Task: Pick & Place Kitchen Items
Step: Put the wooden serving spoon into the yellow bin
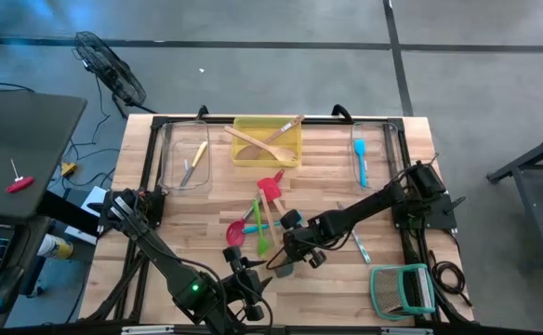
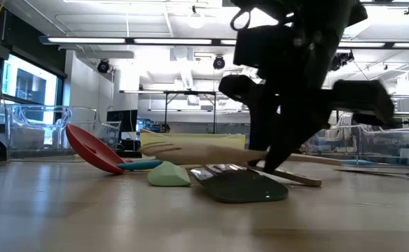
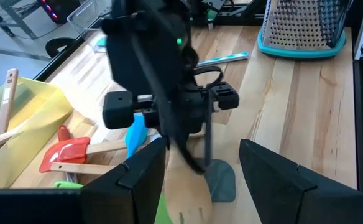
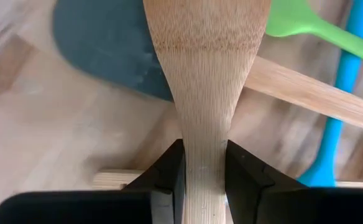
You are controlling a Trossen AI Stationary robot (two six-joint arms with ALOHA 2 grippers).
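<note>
My right gripper (image 1: 291,251) is shut on a wooden spatula (image 4: 206,56) over the pile of kitchen items at the table's middle. Below the spatula lie a grey spatula head (image 2: 243,186), a green spatula (image 4: 306,22), a blue handle (image 4: 340,118) and another wooden handle (image 4: 306,90). A red ladle (image 2: 92,148) rests on the table at the pile's left. My left gripper (image 1: 244,279) hovers open near the table's near edge, pointed at the pile, with nothing between its fingers (image 3: 141,177). My right gripper pinches the wooden spatula's narrow neck (image 4: 204,134), just below the blade, between its two fingers. The fingers come from above, slanting down, and lie across the handle. In the low view the blade (image 2: 187,148) is raised, roughly level, above the grey and green heads.
A yellow tray (image 1: 244,154) with two wooden utensils stands at the far middle. Clear bins stand far left (image 1: 174,149) and far right (image 1: 383,140), each with utensils. A teal-framed rack (image 1: 402,290) sits at the near right corner. A metal knife (image 1: 360,247) lies right of the pile.
</note>
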